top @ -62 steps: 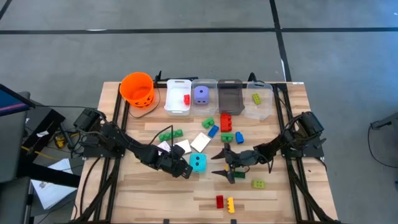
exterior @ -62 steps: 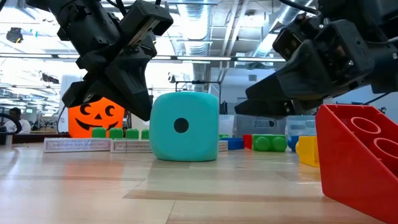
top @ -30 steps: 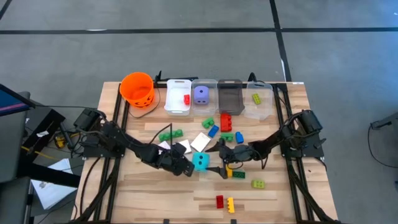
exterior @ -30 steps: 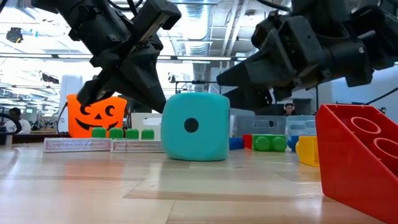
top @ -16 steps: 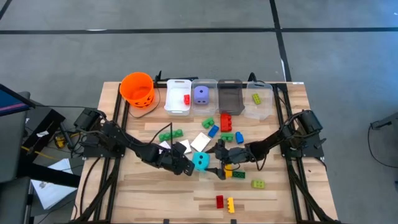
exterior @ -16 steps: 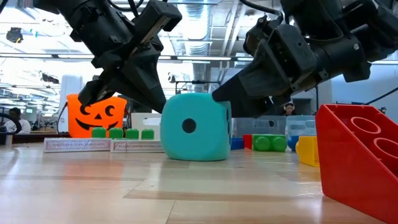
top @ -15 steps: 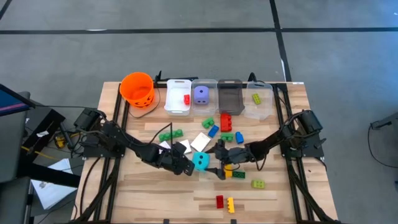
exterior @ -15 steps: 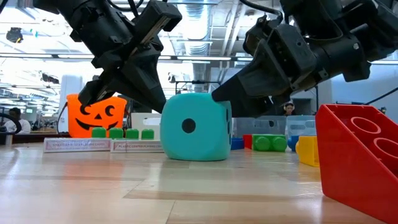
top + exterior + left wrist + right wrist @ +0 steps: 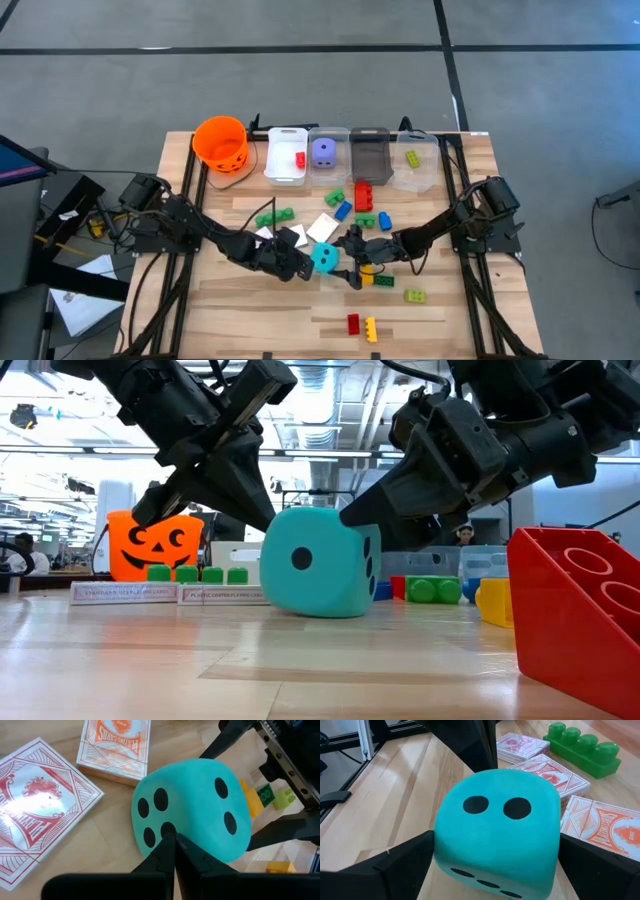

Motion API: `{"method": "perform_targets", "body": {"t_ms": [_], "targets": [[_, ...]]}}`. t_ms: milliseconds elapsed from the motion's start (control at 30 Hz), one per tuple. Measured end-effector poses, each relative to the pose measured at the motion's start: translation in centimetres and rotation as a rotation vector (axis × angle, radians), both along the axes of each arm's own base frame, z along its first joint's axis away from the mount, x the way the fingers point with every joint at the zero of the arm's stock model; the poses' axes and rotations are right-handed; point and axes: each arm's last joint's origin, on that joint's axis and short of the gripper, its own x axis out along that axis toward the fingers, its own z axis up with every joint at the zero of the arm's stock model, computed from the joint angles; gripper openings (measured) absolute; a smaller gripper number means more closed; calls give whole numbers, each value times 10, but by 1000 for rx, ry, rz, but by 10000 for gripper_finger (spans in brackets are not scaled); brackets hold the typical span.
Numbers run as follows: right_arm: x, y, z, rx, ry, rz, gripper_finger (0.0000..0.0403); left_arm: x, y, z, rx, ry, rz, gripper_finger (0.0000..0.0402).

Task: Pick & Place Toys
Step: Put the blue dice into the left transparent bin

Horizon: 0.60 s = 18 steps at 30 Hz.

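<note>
A teal die with black dots sits on the table's middle, tipped a little, as the low view shows. My left gripper is shut, and its tips meet the die's left side. My right gripper is open and comes from the table's right. One finger stands on each side of the die, close against it. Red-and-white card packs lie flat just beyond the die. Coloured bricks lie scattered around. My left gripper presses its shut fingertips against the die's several-dotted face, near that face's lower edge. The fingers come slanting down from the table's left. The die stays on the table, tipped slightly. My right gripper: whether its fingers touch the die's sides I cannot tell.
An orange bucket and a row of bins stand at the far edge. A green brick, red brick and yellow and green bricks lie near the grippers. Red and yellow bricks lie at the near edge.
My right gripper has gone toward the table's left, bringing its open fingers around the die. The die has tipped and turned slightly, so a side face with dots now shows in the low view. My left gripper stays against it.
</note>
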Motion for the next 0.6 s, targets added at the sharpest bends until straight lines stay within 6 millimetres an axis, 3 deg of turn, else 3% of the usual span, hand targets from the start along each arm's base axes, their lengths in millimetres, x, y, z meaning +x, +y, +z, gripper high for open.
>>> {"method": "perform_targets", "body": {"t_ms": [600], "targets": [[0, -1, 0, 35, -19, -56, 400, 0, 0, 0, -8, -10, 18, 0]]}}
